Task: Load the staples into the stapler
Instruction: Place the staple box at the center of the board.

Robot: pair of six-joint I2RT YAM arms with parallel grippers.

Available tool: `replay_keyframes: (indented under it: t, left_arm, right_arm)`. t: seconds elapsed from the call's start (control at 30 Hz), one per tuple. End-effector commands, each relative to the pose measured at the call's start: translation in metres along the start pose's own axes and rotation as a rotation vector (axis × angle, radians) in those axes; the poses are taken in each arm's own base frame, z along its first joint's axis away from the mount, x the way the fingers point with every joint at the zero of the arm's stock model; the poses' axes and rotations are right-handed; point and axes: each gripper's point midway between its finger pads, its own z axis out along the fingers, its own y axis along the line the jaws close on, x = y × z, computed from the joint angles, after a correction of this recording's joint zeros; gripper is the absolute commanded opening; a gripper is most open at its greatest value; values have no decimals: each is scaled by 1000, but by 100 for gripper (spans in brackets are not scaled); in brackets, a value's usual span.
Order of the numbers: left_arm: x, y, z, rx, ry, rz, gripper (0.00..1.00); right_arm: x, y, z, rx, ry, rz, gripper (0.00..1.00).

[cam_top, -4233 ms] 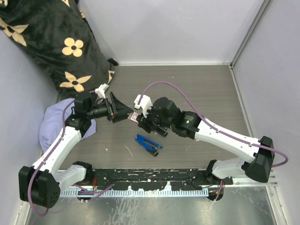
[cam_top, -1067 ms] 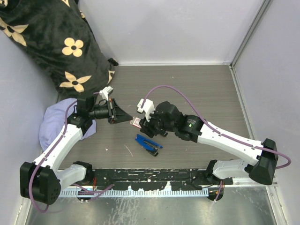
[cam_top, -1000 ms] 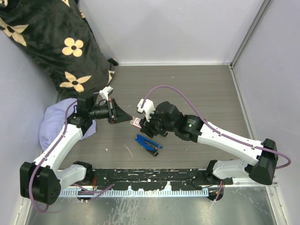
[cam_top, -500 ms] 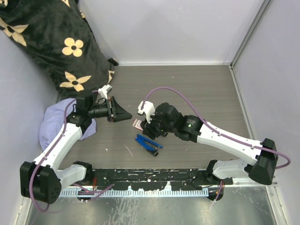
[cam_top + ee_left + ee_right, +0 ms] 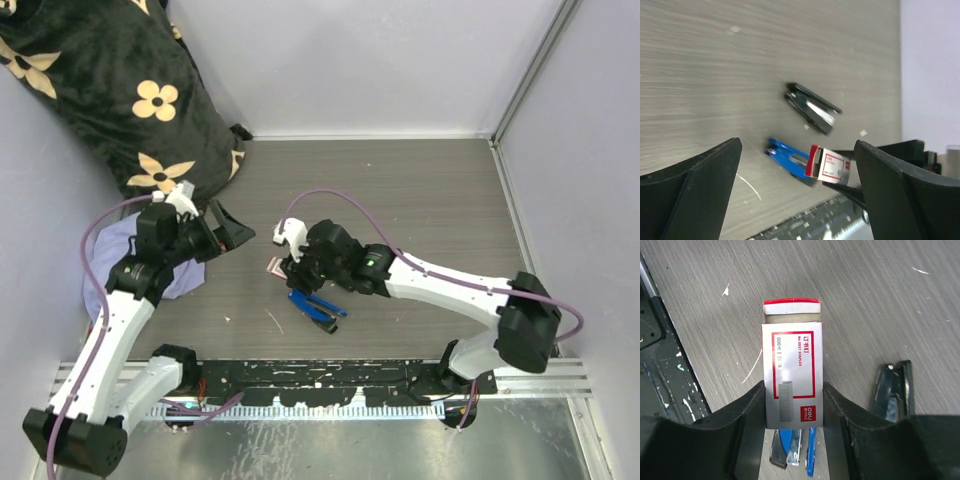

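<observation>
Top external shows left gripper [image 5: 238, 232] backed off, fingers spread empty, while right gripper [image 5: 792, 390] clamps the staples [image 5: 790, 350], now slid ajar for unloading

A white cardboard staples box [image 5: 791, 382], red-bordered; slim blue metal stapler [image 5: 786, 156]; slim black stapler [image 5: 812, 107]; grey wood-grain table [image 5: 420, 200].

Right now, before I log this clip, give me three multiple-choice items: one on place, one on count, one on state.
1. The staples box is: A lying flat; B gripped by the right hand; C out of view.
2. Staplers on the table: A one; B three; C two.
3. The left hand is: A open, empty; B shut on the box; C shut on a stapler.
B, its fingers flank the box; C, a blue stapler and a black stapler show; A, nothing sits between its spread fingers.
</observation>
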Motion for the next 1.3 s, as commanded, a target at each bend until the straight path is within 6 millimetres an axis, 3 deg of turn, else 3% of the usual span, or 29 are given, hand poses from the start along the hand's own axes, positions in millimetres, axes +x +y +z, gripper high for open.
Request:
replay_keyframes:
  t: [0.0, 0.1, 0.27, 0.47, 0.67, 0.87, 1.03, 1.17, 1.27]
  left_arm:
    - [-22, 54, -17, -273, -218, -5, 98]
    - [-15, 75, -18, -335, -259, -53, 99]
    - [9, 108, -13, -438, -232, -123, 91]
    - [27, 125, -7, -476, -196, -149, 75]
    - [38, 136, -3, -497, -175, -155, 73]
    - [56, 148, -2, -528, -128, -183, 74]
    - [73, 156, -1, -553, -66, -198, 74]
    - [82, 159, 2, -555, -3, -161, 67]
    - [86, 159, 5, -550, 45, -120, 57]
  right_arm:
    - [-20, 12, 28, -73, -83, -3, 30]
    - [-10, 17, 49, -90, -59, -13, 30]
    - [11, 31, 83, -119, -15, -23, 31]
    - [25, 46, 111, -146, -8, -28, 31]
    - [43, 45, 131, -132, 34, -52, 32]
    - [57, 41, 138, -119, 66, -72, 40]
    - [64, 40, 134, -116, 74, -68, 69]
    - [54, 43, 122, -123, 40, -41, 80]
    - [38, 45, 108, -127, -2, -6, 82]
